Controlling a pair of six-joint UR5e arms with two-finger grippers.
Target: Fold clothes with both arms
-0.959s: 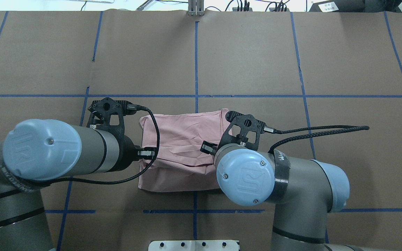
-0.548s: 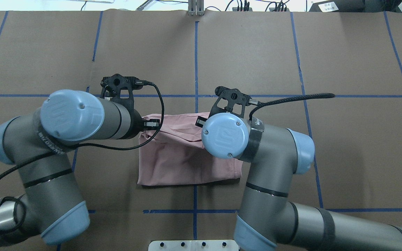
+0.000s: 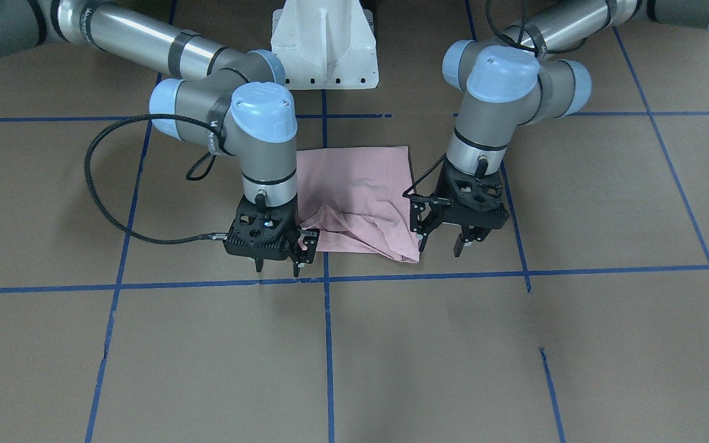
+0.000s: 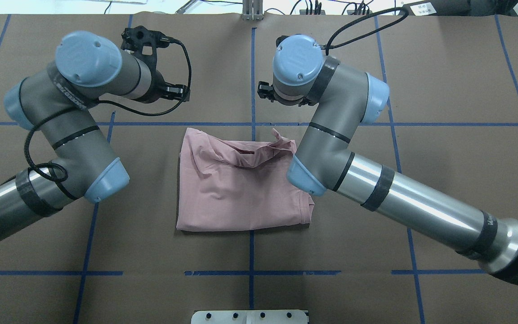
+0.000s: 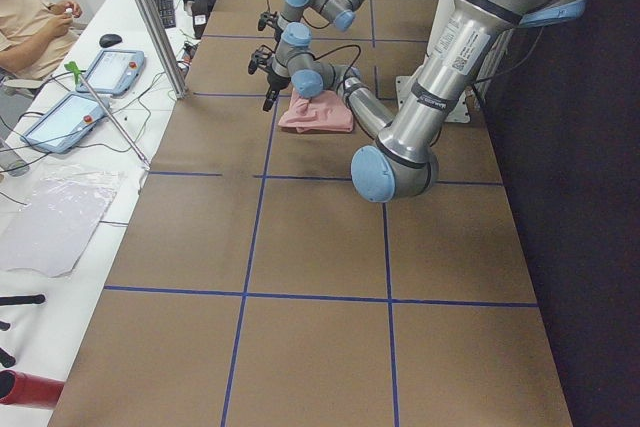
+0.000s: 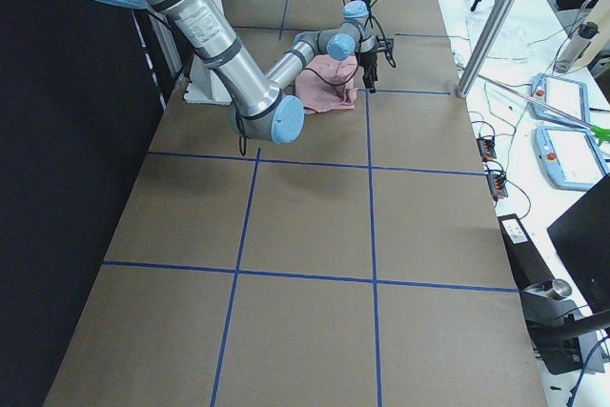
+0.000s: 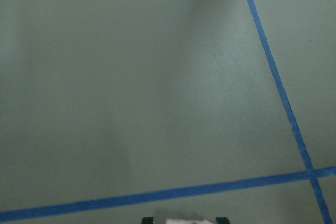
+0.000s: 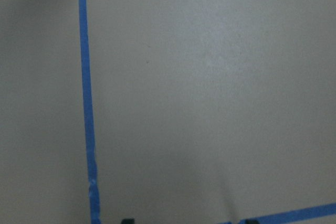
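Overhead, front and both end views wide on one T-shirt (image 4: 236,193); wrist cameras close over table (image 7: 131,77).

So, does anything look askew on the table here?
Yes: the pale pink T-shirt lies bunched in raised wrinkles along its far edge, away from the robot, instead of flat, so the fold looks untidy. The black left pincer and right pincer are open, holding nothing.

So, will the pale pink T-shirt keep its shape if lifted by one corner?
Probably not: the pale pink cloth T-shirt lies bunched and creased along one edge, so it looks floppy. Likely light: its thin layers rest nearly flat.
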